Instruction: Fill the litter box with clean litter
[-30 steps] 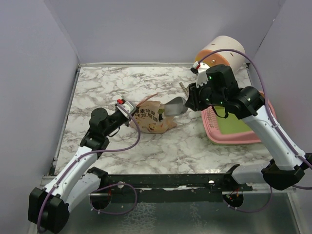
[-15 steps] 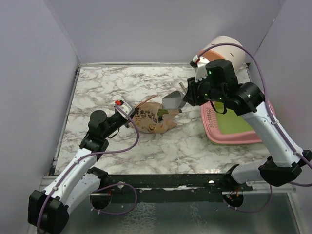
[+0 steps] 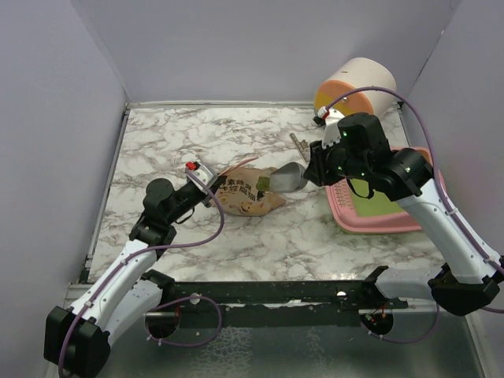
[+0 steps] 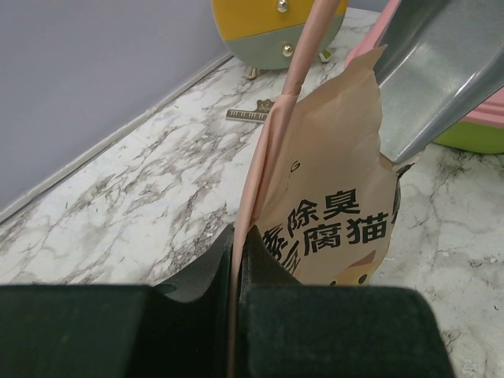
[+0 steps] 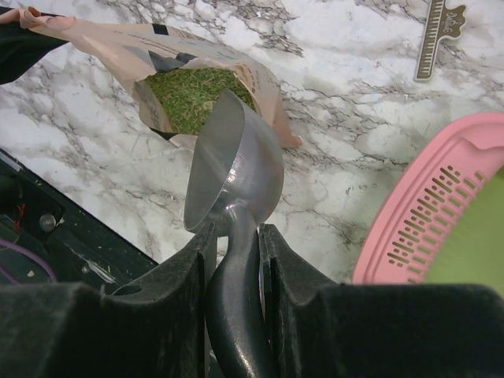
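Where its top edge was pinched flat between the closed left fingers (image 4: pixel 197 276), the tan paper bag (image 4: pixel 331 197) showed black print reading "除臭" and "腐猫". Clamped on the handle of the smooth silver metal scoop (image 5: pixel 240 169), the right fingers (image 5: pixel 173 291) held its tip at the bag's mouth, over grainy green litter (image 5: pixel 193 96). At 3 o'clock from the bag, on the marbled counter (image 3: pixel 197 134), lay the slotted pink litter box (image 3: pixel 346 211).

Plain lilac walls (image 3: pixel 260 47) on three sides — white-grey marbled tabletop (image 3: pixel 197 134), even light.
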### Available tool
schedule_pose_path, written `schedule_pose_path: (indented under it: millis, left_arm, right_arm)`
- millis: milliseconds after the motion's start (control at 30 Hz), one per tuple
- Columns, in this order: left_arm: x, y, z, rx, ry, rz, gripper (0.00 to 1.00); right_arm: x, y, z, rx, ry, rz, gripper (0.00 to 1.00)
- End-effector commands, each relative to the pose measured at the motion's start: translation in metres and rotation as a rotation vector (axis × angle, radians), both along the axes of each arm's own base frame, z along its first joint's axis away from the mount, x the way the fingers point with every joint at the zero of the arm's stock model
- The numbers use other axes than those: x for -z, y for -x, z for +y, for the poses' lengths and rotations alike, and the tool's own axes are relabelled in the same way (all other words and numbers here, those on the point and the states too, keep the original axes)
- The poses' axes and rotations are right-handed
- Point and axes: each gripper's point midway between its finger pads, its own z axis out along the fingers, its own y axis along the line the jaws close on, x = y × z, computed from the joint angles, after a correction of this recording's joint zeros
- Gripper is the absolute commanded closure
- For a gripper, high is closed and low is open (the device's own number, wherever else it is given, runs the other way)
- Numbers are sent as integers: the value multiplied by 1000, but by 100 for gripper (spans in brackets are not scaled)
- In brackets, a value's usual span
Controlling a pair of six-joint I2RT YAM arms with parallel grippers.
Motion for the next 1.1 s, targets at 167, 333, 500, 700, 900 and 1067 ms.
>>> schedule_pose_path:
  millis: [167, 333, 500, 700, 900, 1067]
  left_arm:
    - [-40, 18, -18, 119, 75, -124, 100]
    - [-39, 24, -23, 148, 64, -137, 100]
    - [-40, 22, -20, 129, 65, -146, 100]
    - [-41, 14, -13, 63, 80, -149, 100]
    - [-46, 8, -7, 9, 112, -157, 100]
    - [-47, 10, -11, 28, 134, -143, 100]
  right_arm:
    - [8, -6, 0, 15, 21, 4, 99]
    - [1, -23, 13, 10, 24, -2, 99]
    - [-6, -41, 33, -31, 48, 16, 99]
    - [16, -47, 49, -74, 72, 89, 99]
    - [51, -36, 44, -85, 105, 158, 99]
    - [77, -35, 41, -73, 131, 191, 99]
